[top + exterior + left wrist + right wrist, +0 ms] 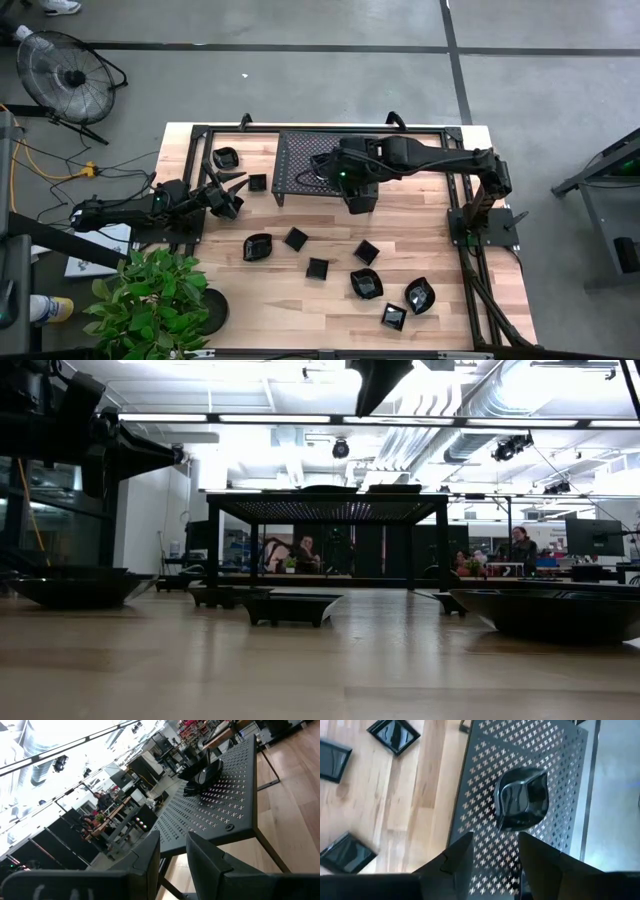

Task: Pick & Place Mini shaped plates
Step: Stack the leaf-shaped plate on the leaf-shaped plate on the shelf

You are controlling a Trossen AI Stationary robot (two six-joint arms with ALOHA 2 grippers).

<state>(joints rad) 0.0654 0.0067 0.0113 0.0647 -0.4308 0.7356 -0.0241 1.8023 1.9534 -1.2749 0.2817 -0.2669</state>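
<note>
Far left off the counter (pixel 300 310): floor fan (pixel 60 70). At the counter's front-left corner: potted plant (pixel 150 300). Left end effector (pixel 228 195) sits near the counter's left edge, aimed at the mesh rack (pixel 295 160); fingers (pixel 145 865) parted by a narrow gap with nothing between them in the left wrist view. A mini plate (pixel 227 157) and a small square one (pixel 258 183) lie close by it.

Right end effector (pixel 328 170) is over the rack, jaws released, fingers (pixel 457 862) spread just short of a dark rounded plate (pixel 522 797) resting on the perforated top. The right arm hides that plate from overhead; both wrist views show it clearly.

About eight more plates scatter across the counter front, centre to right, e.g. (pixel 258 246), (pixel 419 295). The low view adds people at desks behind the rack.
</note>
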